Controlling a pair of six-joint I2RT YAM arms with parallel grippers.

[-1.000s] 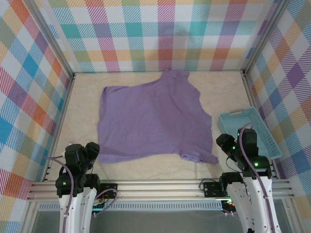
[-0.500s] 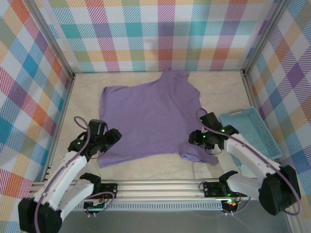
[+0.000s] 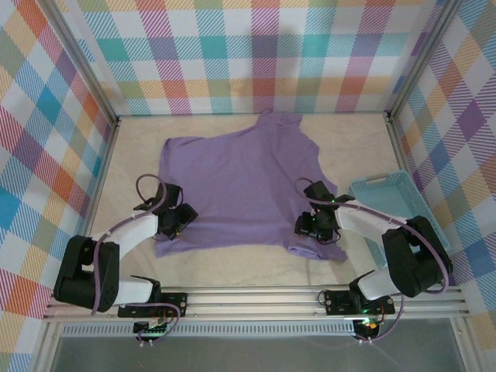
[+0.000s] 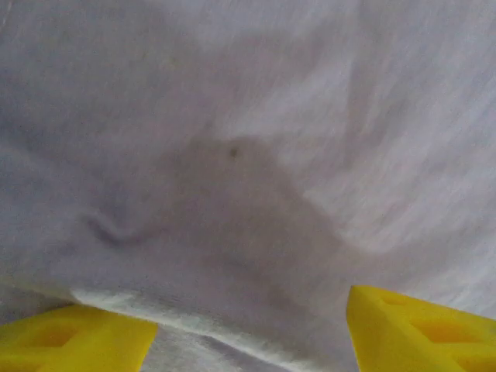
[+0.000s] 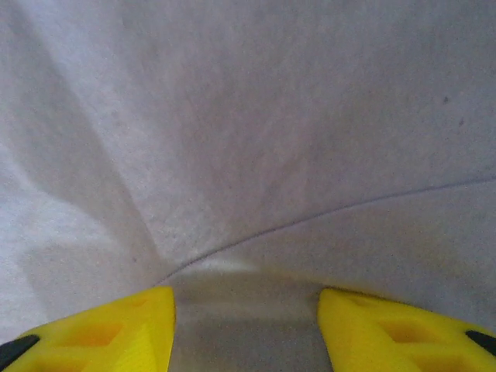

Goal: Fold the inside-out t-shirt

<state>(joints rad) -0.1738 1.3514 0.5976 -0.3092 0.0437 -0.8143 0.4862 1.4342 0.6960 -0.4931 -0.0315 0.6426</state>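
Lying spread across the middle of the tabletop (image 3: 364,147): plain lavender-purple t-shirt (image 3: 240,186) of soft thin fabric. Likely light, limp, bunching easily; best pinched at near hem corners. Left gripper (image 3: 180,221), right gripper (image 3: 308,225): jaws parted, empty, at those corners.

My right gripper (image 5: 246,332) holds its yellow fingers (image 5: 105,335) apart, close over the lavender t-shirt (image 5: 256,116); a thin seam (image 5: 325,213) curves across.

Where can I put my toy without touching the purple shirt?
Bare table: the far right corner between t-shirt and basket, the strip beside the left wall. Crowded: the near hem, with left gripper and right gripper.
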